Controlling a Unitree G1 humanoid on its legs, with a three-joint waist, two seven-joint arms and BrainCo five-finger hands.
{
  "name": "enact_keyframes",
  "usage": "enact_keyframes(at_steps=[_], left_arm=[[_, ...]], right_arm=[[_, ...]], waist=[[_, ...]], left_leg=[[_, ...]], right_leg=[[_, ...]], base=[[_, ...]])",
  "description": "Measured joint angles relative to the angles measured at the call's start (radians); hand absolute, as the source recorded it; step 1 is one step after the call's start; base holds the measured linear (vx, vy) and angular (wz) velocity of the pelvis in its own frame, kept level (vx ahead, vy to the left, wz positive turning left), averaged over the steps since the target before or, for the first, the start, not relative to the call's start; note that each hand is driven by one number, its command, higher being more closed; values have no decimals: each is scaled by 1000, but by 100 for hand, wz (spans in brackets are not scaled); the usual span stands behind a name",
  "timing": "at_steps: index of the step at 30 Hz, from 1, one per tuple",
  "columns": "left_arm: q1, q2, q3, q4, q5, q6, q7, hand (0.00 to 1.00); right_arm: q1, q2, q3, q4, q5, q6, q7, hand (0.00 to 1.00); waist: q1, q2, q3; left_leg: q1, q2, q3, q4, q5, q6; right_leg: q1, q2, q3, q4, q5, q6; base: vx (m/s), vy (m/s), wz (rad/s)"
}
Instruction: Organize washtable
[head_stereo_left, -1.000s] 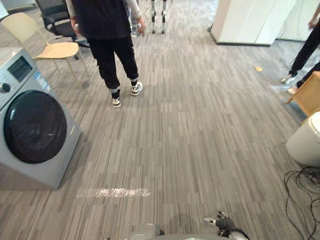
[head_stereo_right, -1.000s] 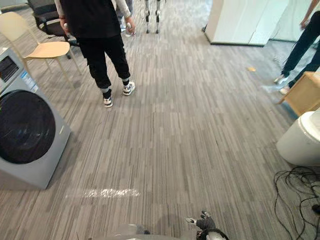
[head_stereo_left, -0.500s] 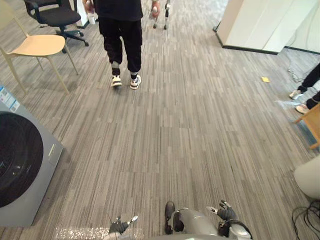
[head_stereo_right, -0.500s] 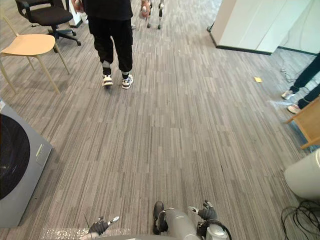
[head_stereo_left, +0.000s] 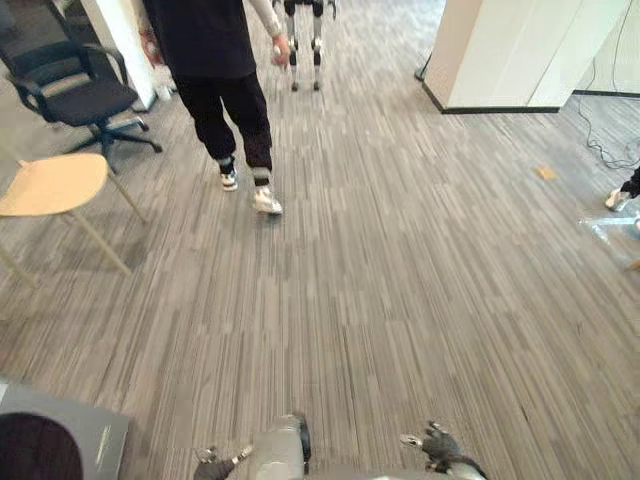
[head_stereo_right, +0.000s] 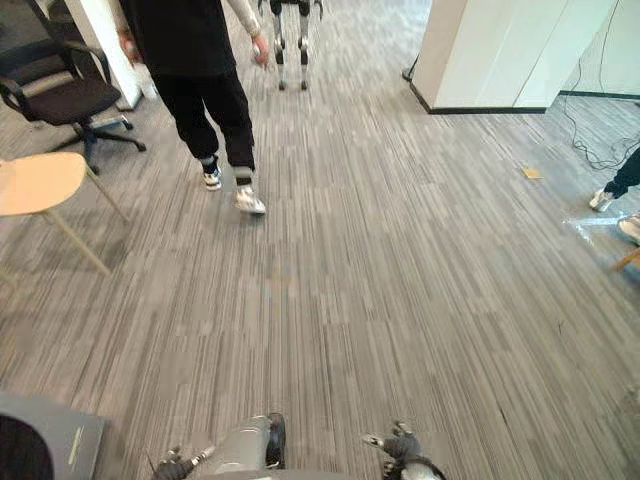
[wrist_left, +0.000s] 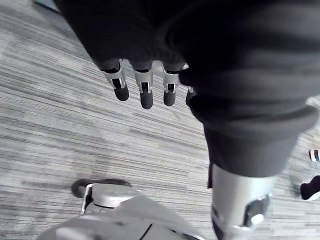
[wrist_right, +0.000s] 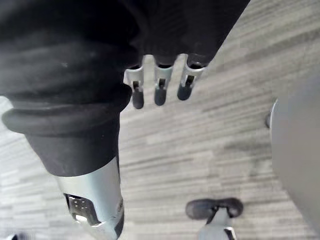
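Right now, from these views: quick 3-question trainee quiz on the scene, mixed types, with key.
1. True or false: the left hand holds a cloth.
2. Which thing shows at the near left, close by the robot? A) grey washing machine B) laundry basket C) sink
3. Fill in: the light wooden chair stands to the robot's ____ of the person in black.

Key
1. False: its fingers hang straight over the floor and hold nothing; the right hand is the same.
2. A
3. left
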Motion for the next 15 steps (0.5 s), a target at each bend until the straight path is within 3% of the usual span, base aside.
enact_keyframes(at_steps=[2,5,8,9,11,13,14,15], left_arm=[[2,2,-1,1,0,1,2,0],[-7,6,-32,14,2,1,-1,0],[-6,0,-32,28,3,9,-3,0],[-6,0,-32,34,3,9,-3,0],[-5,5,-28,41,2,8,-4,0],[-7,7,-26,42,2,8,-4,0],[-5,8,-25,43,2,9,-4,0],[-5,8,-25,43,2,9,-4,0]], right_arm=[[0,6,-5,-2,-4,0,2,0],[8,5,-51,-22,-5,-4,16,0],[15,-16,-84,-31,-5,-6,17,0],[19,-23,-83,-30,-6,-7,17,0],[36,-22,-84,-32,0,-13,17,0],[32,-22,-78,-32,2,-24,19,0],[27,-23,-72,-31,6,-24,19,0],[27,-23,-68,-31,6,-24,18,0]], waist=[[-3,-3,-3],[-10,7,-9],[-18,28,0],[-22,30,4],[-41,27,2],[-50,23,1],[-59,22,1],[-59,21,0]], left_leg=[[50,-26,35,38,-58,35],[177,-79,72,-31,-108,58],[339,-100,91,-147,-127,53],[372,-101,92,-171,-127,53],[454,-100,90,-236,-145,25],[470,-94,87,-242,-158,14],[481,-92,70,-242,-176,6],[486,-92,63,-242,-183,3]], right_leg=[[-19,-26,34,132,29,40],[-190,-36,87,560,111,87],[-347,-30,-31,755,59,57],[-366,-29,-68,748,39,50],[-438,-4,-177,582,-21,51],[-476,22,-214,402,-17,48],[-495,48,-219,219,26,27],[-498,56,-212,153,51,23]], base=[[568,449,-28],[395,299,-33],[243,176,-39],[167,117,-17],[152,87,-10],[197,45,5],[248,19,25],[307,-5,41]])
